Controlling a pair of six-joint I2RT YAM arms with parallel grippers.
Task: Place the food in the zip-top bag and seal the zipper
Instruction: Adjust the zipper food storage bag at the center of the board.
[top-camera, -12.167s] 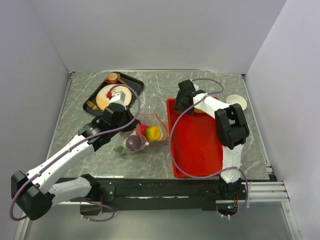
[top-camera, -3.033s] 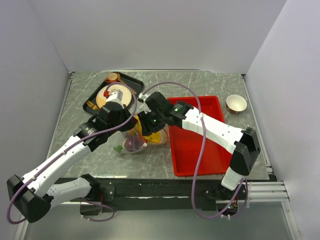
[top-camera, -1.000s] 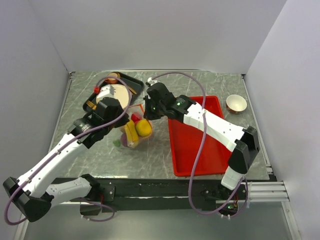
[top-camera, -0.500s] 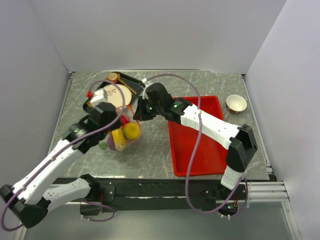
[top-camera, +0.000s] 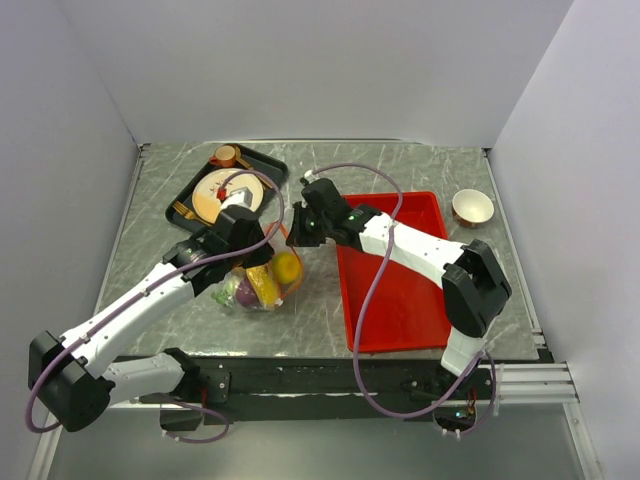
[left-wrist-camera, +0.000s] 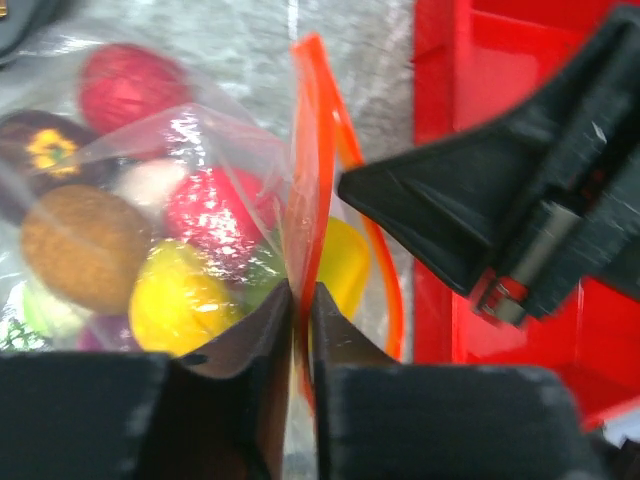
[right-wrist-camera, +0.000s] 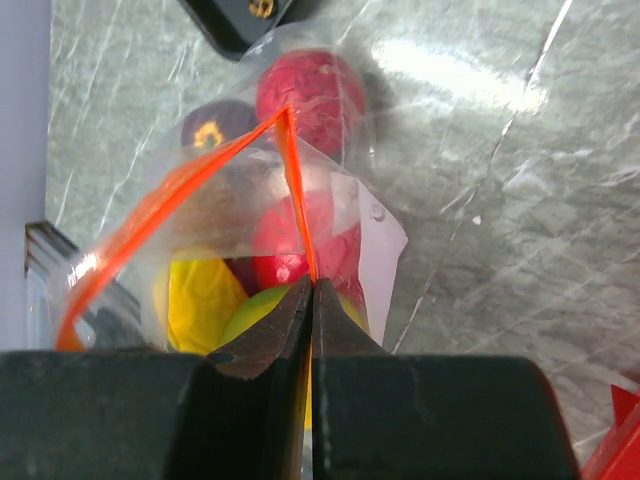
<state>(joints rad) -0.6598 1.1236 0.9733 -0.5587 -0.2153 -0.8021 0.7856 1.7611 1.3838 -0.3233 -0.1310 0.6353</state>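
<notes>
Clear bag (right-wrist-camera: 372, 240), orange-red zipper (right-wrist-camera: 296, 190); red, yellow food (right-wrist-camera: 310, 88); red tray (top-camera: 400, 290); grey marbled table (right-wrist-camera: 500, 200)

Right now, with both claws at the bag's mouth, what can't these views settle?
- Top view: where the left claw and right claw meet the zipper; the arms cover it.
- Left wrist: the zipper's near stretch, behind the claw itself.
- Right wrist: the zipper's left end, blurred at the frame edge.
- All views: the food count; pieces overlap inside the glary zip-top bag.

Clear zip-top bag (top-camera: 262, 287) w/ glossy red, yel., purple food (left-wrist-camera: 212, 215) inside; orange-red zipper (right-wrist-camera: 296, 190) part. open.
</notes>
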